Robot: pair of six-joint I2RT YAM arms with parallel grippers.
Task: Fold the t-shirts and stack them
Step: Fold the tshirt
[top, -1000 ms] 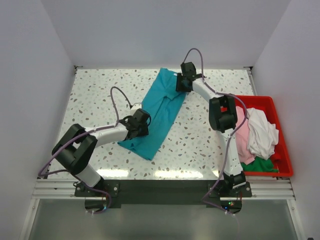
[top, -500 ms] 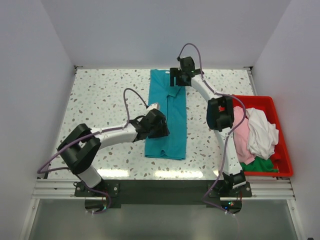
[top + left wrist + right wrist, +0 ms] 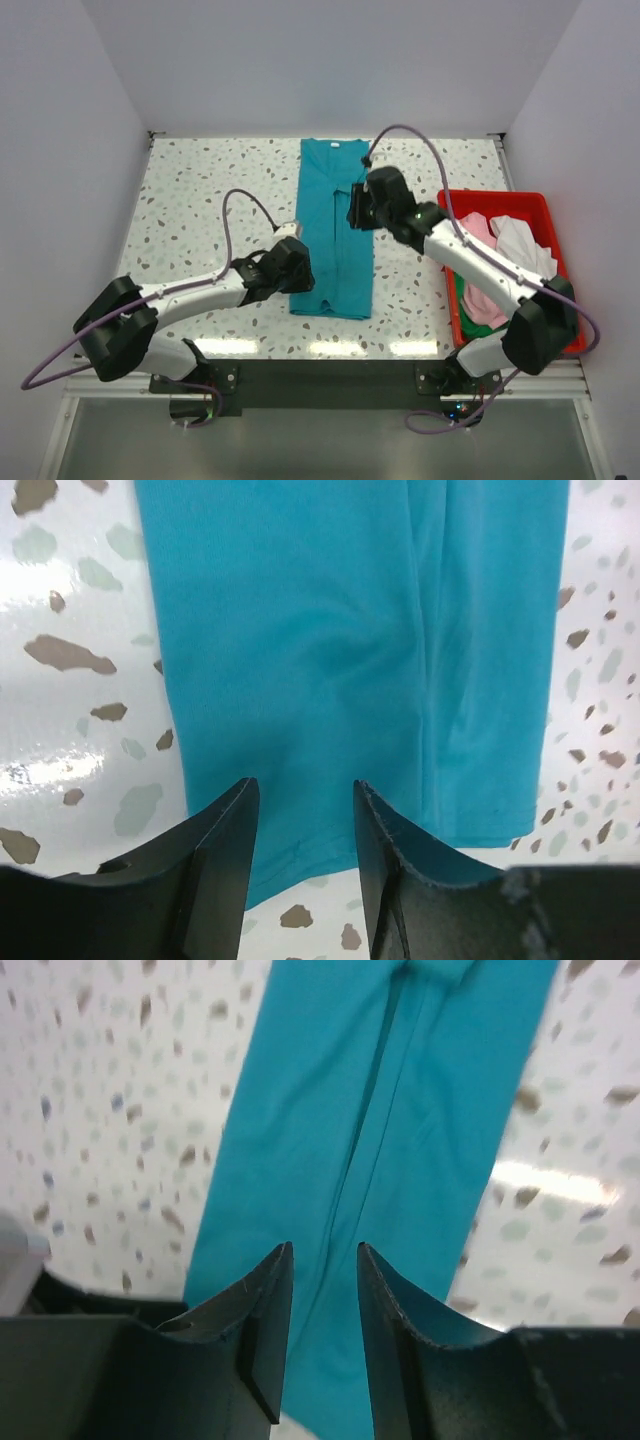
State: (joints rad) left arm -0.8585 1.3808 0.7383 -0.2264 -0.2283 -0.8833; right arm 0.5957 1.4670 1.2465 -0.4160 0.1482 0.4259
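Cloth lies flat: the teal t-shirt (image 3: pixel 335 235), folded into a long strip on the table (image 3: pixel 200 190), runs ahead of both jaw pairs. The left gripper (image 3: pixel 305 792) has its jaws slightly parted and empty, with the near hem between and just beyond them (probably the edge to lift next). The right gripper (image 3: pixel 323 1250), also narrowly parted and empty, hangs over the strip's centre crease.
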